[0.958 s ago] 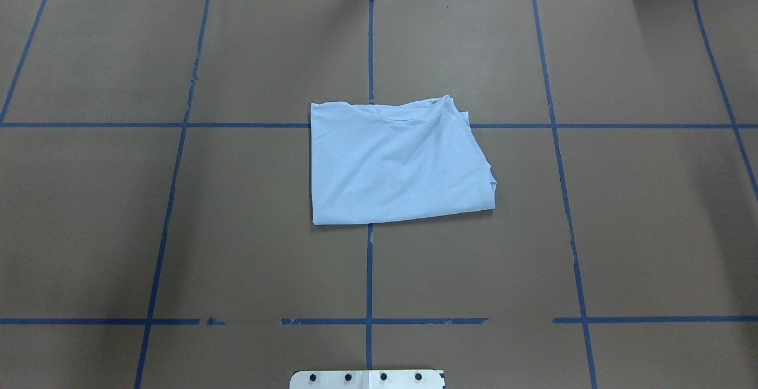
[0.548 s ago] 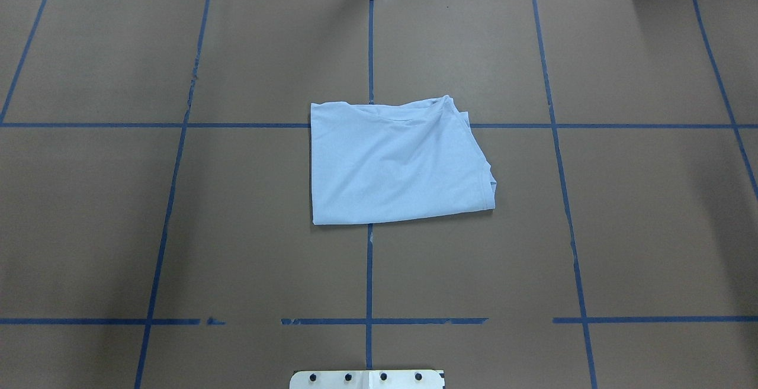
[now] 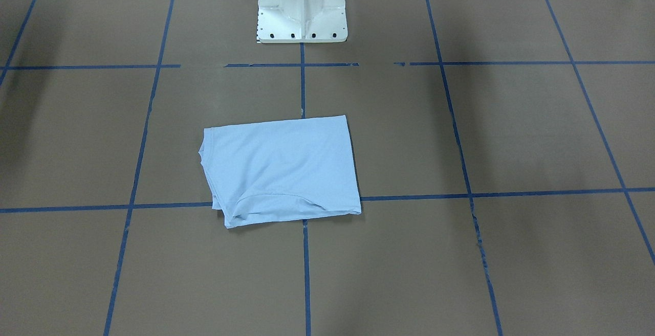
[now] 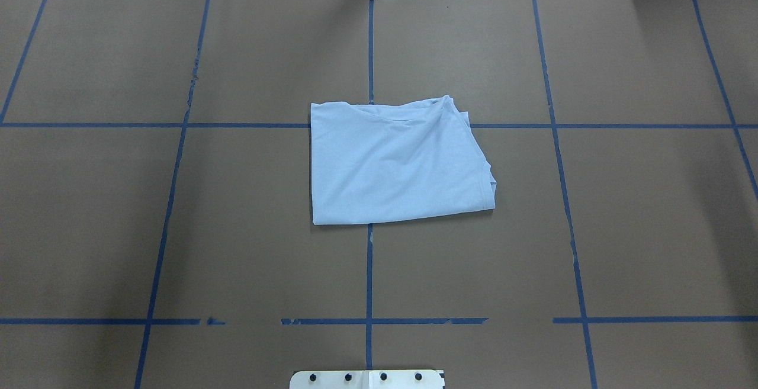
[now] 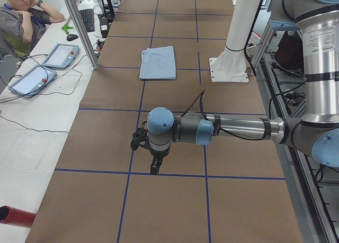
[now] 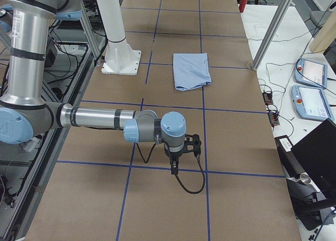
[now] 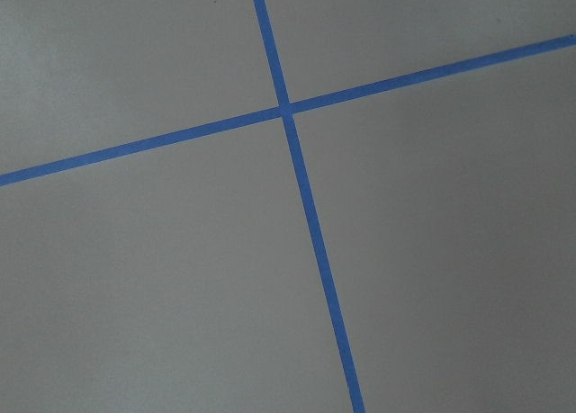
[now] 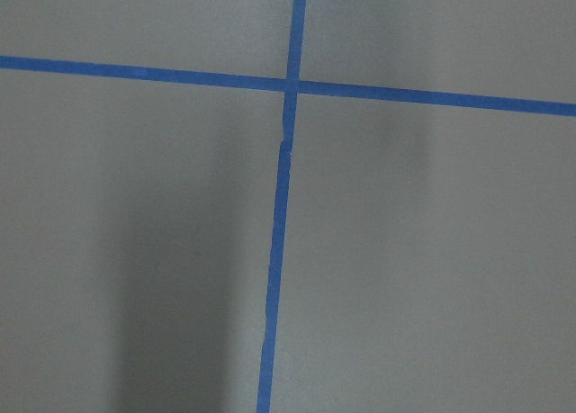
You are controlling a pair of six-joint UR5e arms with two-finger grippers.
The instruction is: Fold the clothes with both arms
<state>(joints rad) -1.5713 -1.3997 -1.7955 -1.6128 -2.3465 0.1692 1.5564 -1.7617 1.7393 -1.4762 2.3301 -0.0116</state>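
Left gripper (image 5: pixel 154 168) and right gripper (image 6: pixel 174 168) (small, side-on) are unreadable; T-shirt (image 4: pixel 397 161) lies folded.

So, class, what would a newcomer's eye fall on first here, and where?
The folded light blue T-shirt lies at the middle of the brown table, across its blue tape lines. In the side views the left arm and right arm each stretch low over the table, apart from the shirt.

The left pincer (image 5: pixel 153 170) and right pincer (image 6: pixel 174 169) are showing too small to tell whether their jaws are parted; the white pedestal (image 4: pixel 367 379) is being cropped by the overhead view's bottom edge.
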